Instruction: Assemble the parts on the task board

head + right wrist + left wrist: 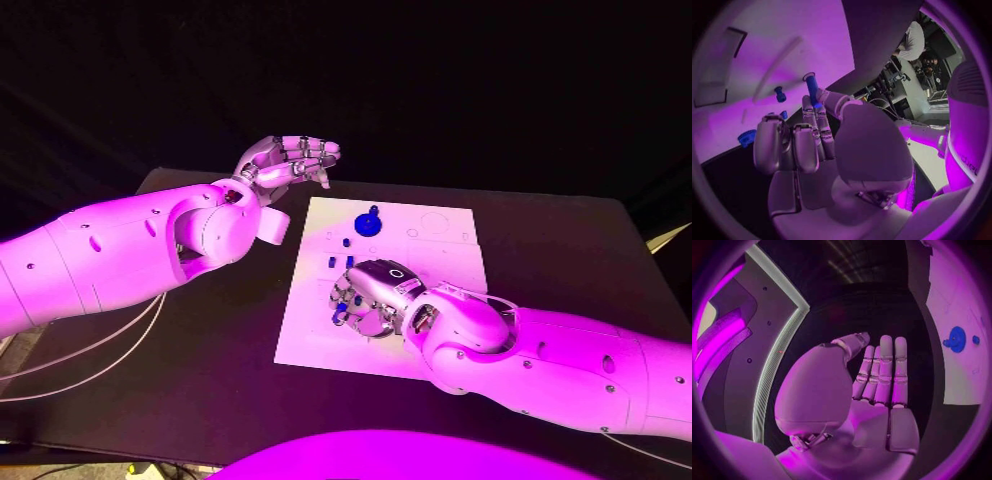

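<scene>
Black cloth surrounds the dark desk [216,350], where the white task board [433,250] lies at the middle. Nearest the robot, the right hand [372,298] rests low over the board's near half, fingers curled down among several small blue parts [346,262]; its palm hides much of what lies beneath. From the right wrist, a slim blue peg [811,90] stands up between the thumb and a fingertip of that hand, pinched there, with a short blue part [779,94] standing on the board just beyond and another blue piece [747,138] partly cut off behind the fingers. Farther along the board sits a round blue disc part [369,223], clear of both hands, beside faint outlines too pale to read. At the far left corner of the board, the left hand [293,160] hangs above the desk, fingers together and loosely bent, holding nothing, palm bare in the left wrist view.
</scene>
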